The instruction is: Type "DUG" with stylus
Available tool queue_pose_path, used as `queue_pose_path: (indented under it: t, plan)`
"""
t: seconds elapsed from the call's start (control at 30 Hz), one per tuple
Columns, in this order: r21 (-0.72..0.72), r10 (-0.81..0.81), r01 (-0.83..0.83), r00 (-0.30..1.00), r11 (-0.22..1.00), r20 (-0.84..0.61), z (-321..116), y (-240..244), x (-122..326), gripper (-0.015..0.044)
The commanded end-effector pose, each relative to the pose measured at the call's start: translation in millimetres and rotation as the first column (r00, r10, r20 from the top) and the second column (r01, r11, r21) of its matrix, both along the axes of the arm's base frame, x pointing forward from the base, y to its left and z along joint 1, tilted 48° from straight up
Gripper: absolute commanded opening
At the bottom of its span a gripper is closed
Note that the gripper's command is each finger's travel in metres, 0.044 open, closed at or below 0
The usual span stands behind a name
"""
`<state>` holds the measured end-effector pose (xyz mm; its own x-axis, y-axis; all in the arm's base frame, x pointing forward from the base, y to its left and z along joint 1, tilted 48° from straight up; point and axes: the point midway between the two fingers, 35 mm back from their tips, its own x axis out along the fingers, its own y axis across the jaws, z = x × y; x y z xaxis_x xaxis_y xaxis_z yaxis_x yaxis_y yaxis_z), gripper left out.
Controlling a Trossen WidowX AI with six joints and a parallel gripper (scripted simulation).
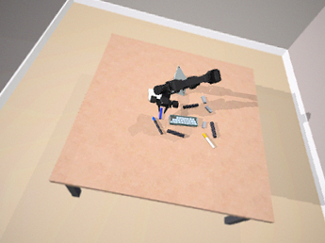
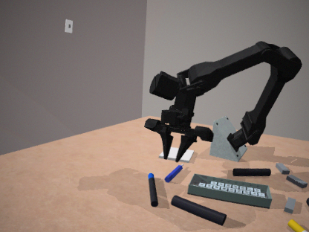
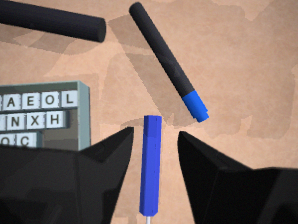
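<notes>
The stylus, a blue stick [image 1: 160, 114] [image 2: 174, 173] [image 3: 151, 165] with a thin pale tip, lies on the desk left of the keyboard. My gripper [image 1: 161, 110] [image 2: 171, 160] [image 3: 155, 135] is partly open above it, pointing down. In the wrist view the stylus lies between the two fingers with a gap on each side, and in the exterior view it lies below the fingertips. The keyboard [image 1: 184, 120] [image 2: 229, 198] [image 3: 84, 115] is a grey-green tray with white keys. The wrist view shows keys A, E, O, L, N, X and H; the D, U and G keys are not readable.
A black marker with a blue end [image 1: 157, 125] [image 2: 153, 191] [image 3: 165, 55] lies beside the stylus. A black cylinder [image 2: 198, 210] [image 3: 55, 22] lies in front of the keyboard, another [image 2: 252, 172] behind. Grey blocks and a yellow-ended marker [image 1: 209, 140] lie right. A white pad [image 2: 187, 155] is behind my fingers.
</notes>
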<state>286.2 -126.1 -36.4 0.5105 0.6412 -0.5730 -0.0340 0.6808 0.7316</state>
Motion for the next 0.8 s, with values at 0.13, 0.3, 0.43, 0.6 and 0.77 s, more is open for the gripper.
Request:
queue_pose_path:
  t: [0.13, 0.3, 0.43, 0.6, 0.77]
  plan:
    - [-0.004, 0.291, -0.309, 0.9, 0.951, -0.325, -19.3, 6.9, 3.6, 0.015]
    - [0.087, 0.503, -0.538, 0.704, 0.839, -0.501, -15.4, 11.6, -6.2, 0.015]
    - [0.156, 0.597, -0.635, 0.575, 0.757, -0.559, -8.6, 12.0, -12.0, 0.015]
    - [0.156, 0.597, -0.635, 0.575, 0.757, -0.559, -8.6, 12.0, -12.0, 0.015]
    - [0.156, 0.597, -0.635, 0.575, 0.757, -0.559, -8.6, 12.0, -12.0, 0.015]
